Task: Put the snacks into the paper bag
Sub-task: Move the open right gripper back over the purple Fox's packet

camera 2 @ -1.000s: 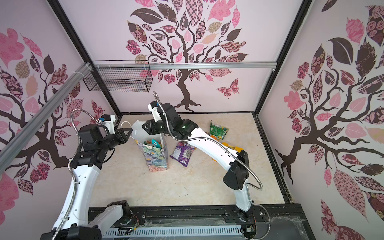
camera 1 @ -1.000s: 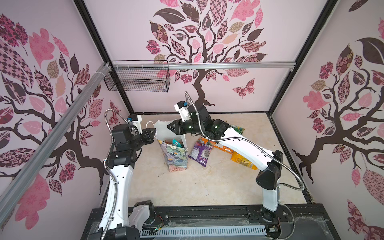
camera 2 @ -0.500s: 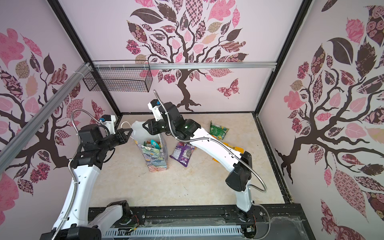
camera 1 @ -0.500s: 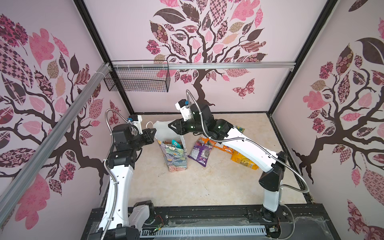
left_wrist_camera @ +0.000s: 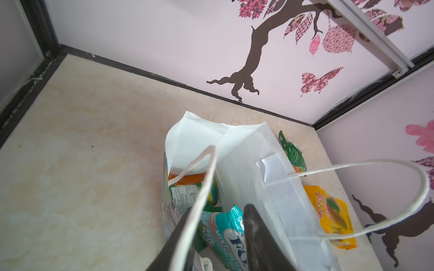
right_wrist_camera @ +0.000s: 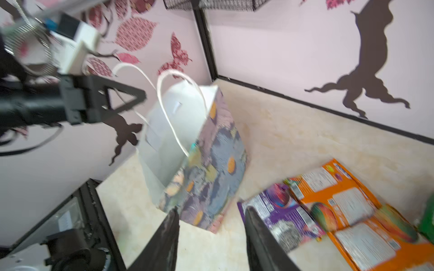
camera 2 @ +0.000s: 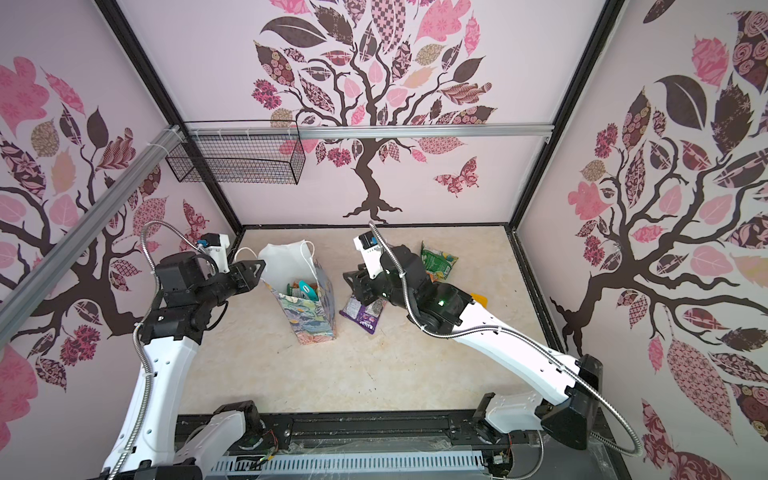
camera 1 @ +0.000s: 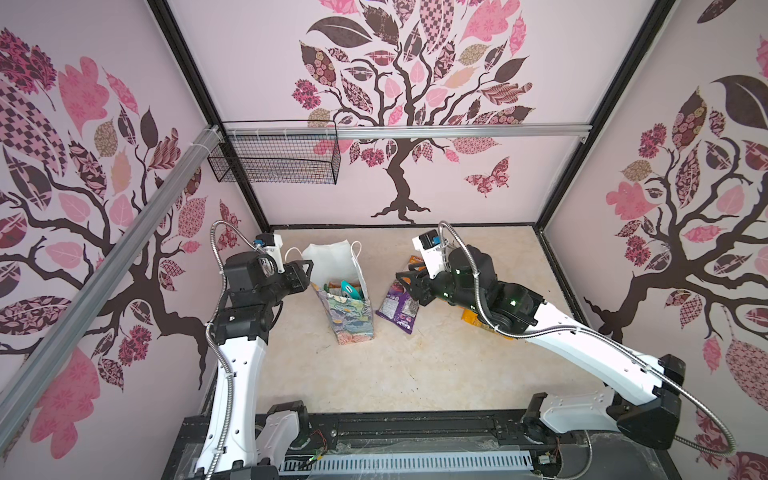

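1. The paper bag (camera 1: 351, 316) stands upright on the desk (camera 1: 415, 374), a little left of the desk's middle. Its mouth is open and the white inside shows in both top views.
2. Several snacks already lie inside it: a teal packet (left_wrist_camera: 223, 225) on top, with a green packet (left_wrist_camera: 187, 194) and an orange packet (left_wrist_camera: 187, 178) behind it.
3. The left claw (camera 1: 309, 274) hangs at the bag's left rim with its fingers apart. In the left wrist view the teal packet shows through the gap, and a white cord handle (left_wrist_camera: 204, 187) runs along one finger (left_wrist_camera: 170, 251).
4. The right claw (camera 1: 405, 284) is just right of the bag, over a purple packet (camera 1: 395, 311) lying flat on the desk. Its fingers are apart with nothing between them.
5. More packets lie between the bag and the desk's right edge. Two orange packets (right_wrist_camera: 328, 185) sit beside the purple one. A loose green packet (camera 2: 436, 262) lies toward the back edge, and a yellow packet (left_wrist_camera: 328, 211) lies nearer the right edge.
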Controlling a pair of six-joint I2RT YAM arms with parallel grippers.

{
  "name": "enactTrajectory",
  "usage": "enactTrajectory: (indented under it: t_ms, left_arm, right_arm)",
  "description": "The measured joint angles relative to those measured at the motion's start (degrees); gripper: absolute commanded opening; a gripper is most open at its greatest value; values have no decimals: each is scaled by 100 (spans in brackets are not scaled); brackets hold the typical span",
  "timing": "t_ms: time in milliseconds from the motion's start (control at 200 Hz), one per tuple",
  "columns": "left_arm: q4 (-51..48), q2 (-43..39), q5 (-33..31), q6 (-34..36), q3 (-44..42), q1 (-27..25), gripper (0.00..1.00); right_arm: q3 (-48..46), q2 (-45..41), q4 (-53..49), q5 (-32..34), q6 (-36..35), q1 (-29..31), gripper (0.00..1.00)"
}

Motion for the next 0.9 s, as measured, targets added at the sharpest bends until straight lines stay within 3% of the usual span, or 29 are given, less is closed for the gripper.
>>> enactTrajectory:
  t_ms: [175, 310, 900]
  left_arm:
    - [-52, -90, -151, 13, 0, -2, 59]
    - [-74, -116, -269, 37, 0, 0, 62]
    - [-188, -417, -560, 31, -232, -87, 62]
  right_arm:
    - [-1307, -17, 96, 339, -76, -31, 52]
    - [-2048, -46, 166, 507, -79, -31, 55]
    - [-2815, 216, 852, 267, 315, -31, 60]
